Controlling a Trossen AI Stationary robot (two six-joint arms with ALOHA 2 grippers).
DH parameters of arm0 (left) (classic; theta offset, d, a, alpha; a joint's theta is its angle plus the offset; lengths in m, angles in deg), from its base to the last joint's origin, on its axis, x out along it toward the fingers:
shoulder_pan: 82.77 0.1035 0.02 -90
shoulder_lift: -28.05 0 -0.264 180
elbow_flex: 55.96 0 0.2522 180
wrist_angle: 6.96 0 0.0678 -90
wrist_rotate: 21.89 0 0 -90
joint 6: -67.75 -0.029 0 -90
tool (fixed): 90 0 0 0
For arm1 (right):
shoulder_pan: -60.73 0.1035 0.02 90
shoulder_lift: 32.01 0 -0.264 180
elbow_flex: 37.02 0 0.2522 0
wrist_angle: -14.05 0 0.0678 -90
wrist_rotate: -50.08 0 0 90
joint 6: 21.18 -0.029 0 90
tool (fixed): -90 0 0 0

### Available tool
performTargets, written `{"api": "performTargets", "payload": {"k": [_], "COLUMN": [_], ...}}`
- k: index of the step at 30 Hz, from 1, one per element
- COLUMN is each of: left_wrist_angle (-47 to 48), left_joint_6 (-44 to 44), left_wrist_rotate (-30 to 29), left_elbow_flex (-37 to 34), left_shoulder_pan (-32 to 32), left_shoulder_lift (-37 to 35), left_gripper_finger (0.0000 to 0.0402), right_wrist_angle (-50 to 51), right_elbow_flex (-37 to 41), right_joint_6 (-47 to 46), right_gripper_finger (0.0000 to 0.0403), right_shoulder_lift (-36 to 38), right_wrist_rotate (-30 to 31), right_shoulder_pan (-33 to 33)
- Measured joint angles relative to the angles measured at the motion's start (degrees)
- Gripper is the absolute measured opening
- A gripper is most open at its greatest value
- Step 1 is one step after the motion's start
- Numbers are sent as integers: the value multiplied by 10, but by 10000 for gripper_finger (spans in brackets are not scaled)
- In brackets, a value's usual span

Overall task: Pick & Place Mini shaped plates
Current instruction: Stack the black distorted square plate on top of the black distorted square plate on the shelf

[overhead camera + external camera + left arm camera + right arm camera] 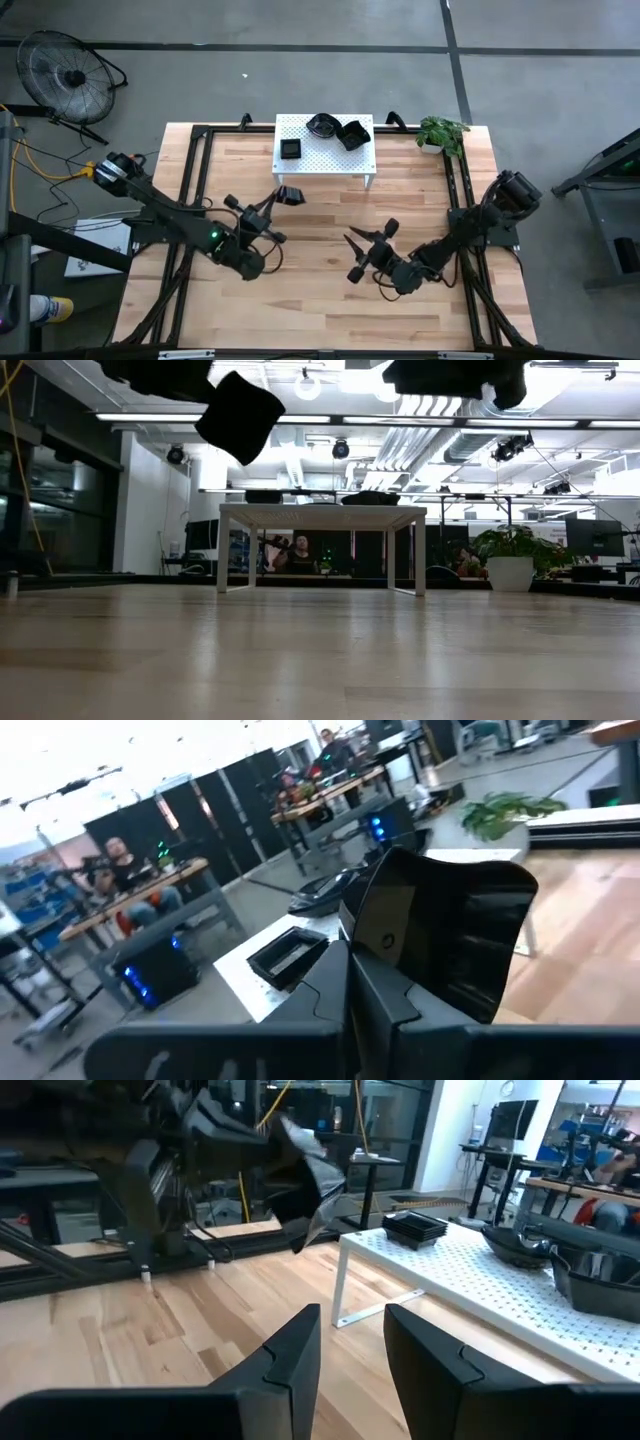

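Observation:
A white perforated stand sits at the table's far middle and carries three mini shaped plates: a small square one, a wavy rounded one and a larger square one. My left gripper is just in front of the stand's left end, shut on another black plate, which shows high in the low view. My right gripper hovers over the table's middle right, open with nothing between its fingers, pointing toward the stand. My left gripper pinches the black plate by one edge between its two fingers. The fingers lie about level and point toward the stand at the table's far side. The plate stands on edge beyond the fingertips, tilted, lifted well clear of the table.
A potted plant stands at the far right corner. Black frame rails run along the table's left, right and far sides. Bare wood lies in front of the stand. People sit at desks in the room behind.

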Motion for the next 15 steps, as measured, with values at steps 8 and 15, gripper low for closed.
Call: {"api": "performTargets", "payload": {"k": [8, 15], "left_wrist_angle": [-200, -520], "left_joint_6": [-227, -547], "left_wrist_rotate": [103, 253], "left_elbow_flex": [0, 0], "left_shoulder_pan": [67, 125], "left_shoulder_lift": [0, 30], "left_gripper_finger": [0, 0], "right_wrist_angle": [-43, -117], "right_elbow_flex": [0, 0], "right_joint_6": [-10, 61], "right_gripper_finger": [108, 108], "right_shoulder_lift": [-36, -47], "right_wrist_rotate": [-15, -18], "right_shoulder_pan": [-35, -45]}}
